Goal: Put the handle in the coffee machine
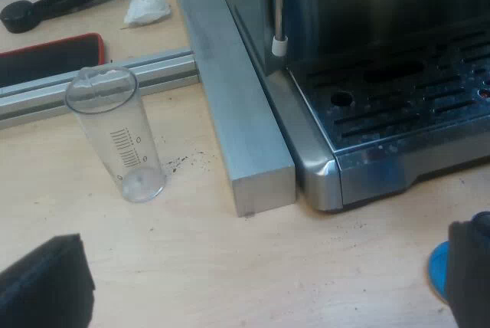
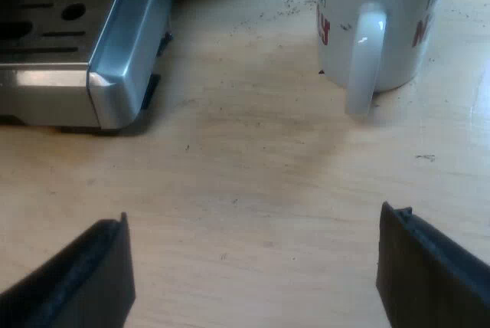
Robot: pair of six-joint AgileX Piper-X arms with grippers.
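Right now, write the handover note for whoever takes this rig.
Left gripper open, empty, over the table near the glass and the machine.
Right gripper open, empty, over the table near the mug.
A black-handled tool lies beyond the glass; cannot tell if it is the holder.
Done: nothing gripped.
Left: grip the holder, lock it into the machine.

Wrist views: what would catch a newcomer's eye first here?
A clear measuring glass stands upright on the wooden table, beside a metal bar that runs along the coffee machine. A white mug with red lettering stands near the machine's corner, beyond the right gripper, whose jaws are wide open.
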